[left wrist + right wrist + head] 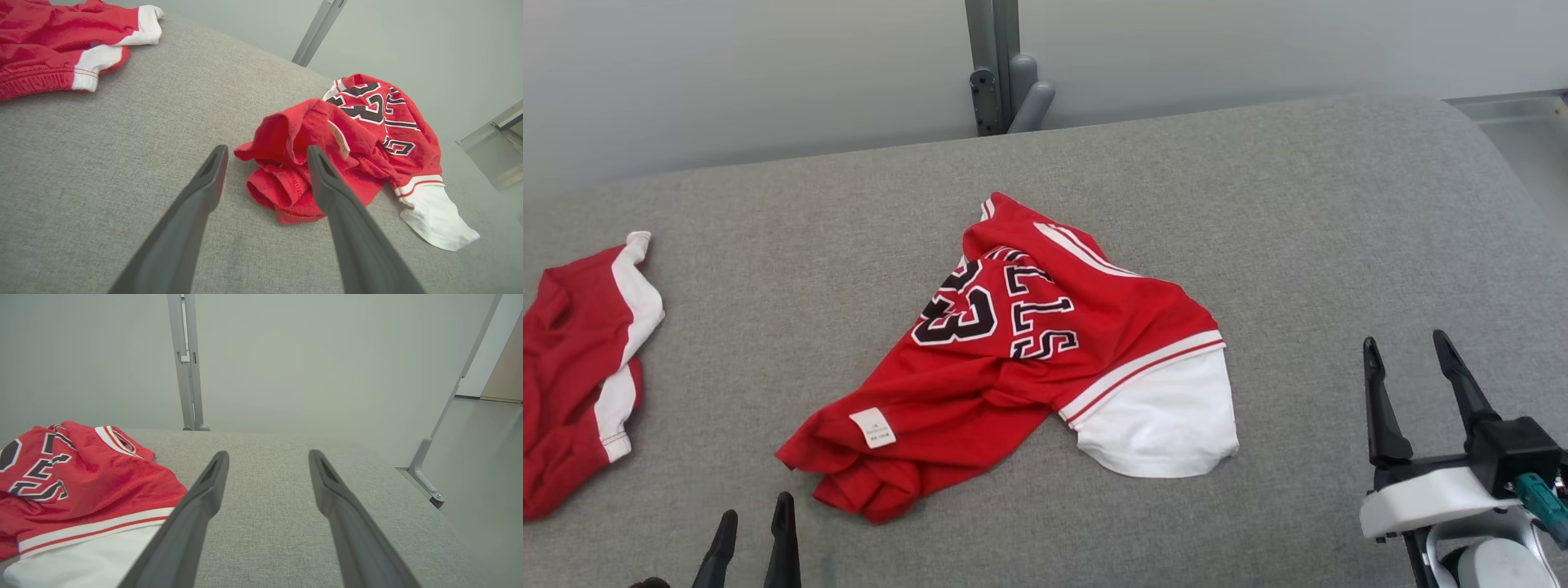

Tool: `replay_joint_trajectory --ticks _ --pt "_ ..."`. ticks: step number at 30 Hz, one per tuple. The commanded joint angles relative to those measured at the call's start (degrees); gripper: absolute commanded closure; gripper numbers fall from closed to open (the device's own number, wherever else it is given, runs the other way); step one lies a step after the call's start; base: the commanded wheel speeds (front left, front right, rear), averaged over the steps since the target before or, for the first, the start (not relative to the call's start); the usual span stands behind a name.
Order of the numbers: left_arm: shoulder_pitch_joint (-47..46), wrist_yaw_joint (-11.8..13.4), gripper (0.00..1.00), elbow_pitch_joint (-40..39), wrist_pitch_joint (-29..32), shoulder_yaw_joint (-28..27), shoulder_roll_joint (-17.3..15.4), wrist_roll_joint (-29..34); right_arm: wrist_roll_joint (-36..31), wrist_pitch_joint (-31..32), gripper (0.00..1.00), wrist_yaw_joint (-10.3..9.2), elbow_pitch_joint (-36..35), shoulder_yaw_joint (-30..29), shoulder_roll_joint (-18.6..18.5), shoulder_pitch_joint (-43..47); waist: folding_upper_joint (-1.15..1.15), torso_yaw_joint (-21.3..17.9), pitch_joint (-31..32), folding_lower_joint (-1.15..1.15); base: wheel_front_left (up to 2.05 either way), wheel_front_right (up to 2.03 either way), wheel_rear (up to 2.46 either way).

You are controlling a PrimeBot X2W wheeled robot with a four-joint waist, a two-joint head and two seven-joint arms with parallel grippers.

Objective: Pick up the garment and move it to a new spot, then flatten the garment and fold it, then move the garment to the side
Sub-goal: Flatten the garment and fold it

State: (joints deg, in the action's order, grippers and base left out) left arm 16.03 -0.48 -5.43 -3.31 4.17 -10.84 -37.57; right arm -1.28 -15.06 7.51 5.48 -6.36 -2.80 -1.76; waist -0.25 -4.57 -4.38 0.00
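The jersey (1029,359) lies crumpled on the grey pad (1298,204), just ahead and to the right of the left gripper (756,506), whose fingers point forward low over the pad, spread apart and empty, tips near the red hem. The right gripper (1405,339) sits level, fingers forward, likewise spread and holding nothing, with the jersey's white part off to its left.

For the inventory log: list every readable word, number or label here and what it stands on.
"23": black, white-edged number on the crumpled red jersey, upside down in the head view.
"LS": end of a word beside it; the rest is lost in folds.
White tag on the jersey: print too small to read.
Red-and-white garment at left: no text seen.
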Motion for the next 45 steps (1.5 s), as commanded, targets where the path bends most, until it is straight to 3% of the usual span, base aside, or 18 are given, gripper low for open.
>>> replay_joint_trajectory --ticks 1,6,10,15,20,38,45 --pt "0.62 0.38 0.0 0.35 -1.22 -0.17 0.45 1.02 -0.42 -0.14 0.0 -0.03 -0.64 -0.46 -0.22 1.36 0.25 1.27 1.56 0.0 0.0 0.0 0.0" --pt "-0.18 1.22 0.0 5.69 -9.44 -1.0 1.2 6.04 -0.17 -0.16 0.0 -0.04 -4.62 -3.68 -0.19 4.51 0.25 2.47 2.9 0.0 0.0 0.0 0.0" --pt "-1.67 1.14 0.0 9.16 -11.8 -1.61 2.21 11.66 0.52 -0.16 0.0 -0.04 -6.93 -4.66 -0.21 6.25 0.25 2.54 3.2 0.0 0.0 0.0 0.0" --pt "-2.22 -2.0 0.0 8.31 -11.86 -5.63 5.52 18.91 1.84 -0.16 0.0 -0.03 -6.77 -4.95 -0.17 8.03 0.25 2.69 3.18 0.0 0.0 0.0 0.0" --pt "-2.77 -4.43 0.0 9.0 -11.88 -8.46 7.46 22.03 2.49 -0.17 0.0 -0.04 -4.72 -4.83 -0.2 8.9 0.25 2.39 3.01 0.0 0.0 0.0 0.0" --pt "-4.29 -6.35 0.0 9.89 -11.9 -9.11 7.89 21.29 3.7 -0.18 0.0 -0.04 -2.44 -3.63 -0.19 6.91 0.25 1.51 1.88 0.0 0.0 0.0 0.0" --pt "-5.98 -6.21 0.0 13.51 -11.83 -5.37 7.87 16.42 5.89 -0.17 0.0 -0.03 8.92 4.65 -0.19 1.99 0.25 1.07 0.88 0.0 0.0 0.0 0.0"
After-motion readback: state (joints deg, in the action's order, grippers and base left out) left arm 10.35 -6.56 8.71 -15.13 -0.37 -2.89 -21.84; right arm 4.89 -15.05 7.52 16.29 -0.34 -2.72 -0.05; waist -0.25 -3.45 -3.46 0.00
